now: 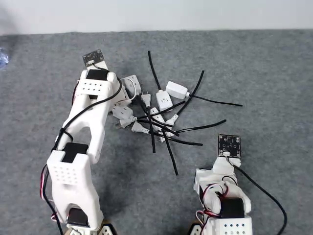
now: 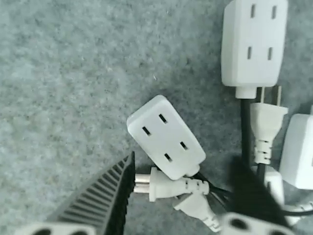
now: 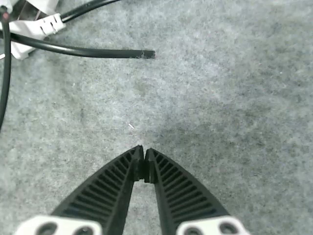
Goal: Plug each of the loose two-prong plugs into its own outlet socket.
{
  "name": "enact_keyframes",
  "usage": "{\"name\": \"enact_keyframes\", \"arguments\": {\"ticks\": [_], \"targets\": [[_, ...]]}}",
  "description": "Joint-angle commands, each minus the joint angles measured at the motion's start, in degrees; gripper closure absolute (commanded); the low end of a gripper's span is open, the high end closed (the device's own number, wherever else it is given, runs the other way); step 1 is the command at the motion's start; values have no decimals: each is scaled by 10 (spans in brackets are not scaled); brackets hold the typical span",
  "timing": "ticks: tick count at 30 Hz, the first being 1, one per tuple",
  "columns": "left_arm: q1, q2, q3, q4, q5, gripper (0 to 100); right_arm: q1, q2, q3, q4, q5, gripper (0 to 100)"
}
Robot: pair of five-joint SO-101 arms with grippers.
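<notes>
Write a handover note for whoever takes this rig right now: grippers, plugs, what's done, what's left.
Left gripper: jaws open, down at the pile, a white plug between them, beside a socket block.
Right gripper: jaws shut, empty, over bare carpet, apart from the pile.
Plugs, socket blocks and black cords lie tangled mid-table.
Done: nothing seen plugged; that block and a second block show empty slots.
Left: grasp the plug, seat it, then the rest.

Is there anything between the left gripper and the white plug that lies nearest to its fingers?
Nothing visible. The left gripper is open, and the plug lies between its fingers, prongs by one fingertip. An outlet block and a second plug lie close against it.
</notes>
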Motion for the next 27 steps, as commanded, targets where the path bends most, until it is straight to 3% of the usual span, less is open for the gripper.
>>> {"name": "enact_keyframes", "arguments": {"ticks": [1, 7, 13, 27], "targets": [[3, 24, -1, -11, 7, 555, 1, -6, 10, 7, 3, 990], [-3, 120, -55, -11, 7, 539, 1, -6, 10, 7, 3, 990], [2, 164, -162, 77, 7, 539, 1, -6, 10, 7, 3, 990], [-46, 246, -303, 198, 35, 540, 1, -6, 10, 7, 3, 990]]}}
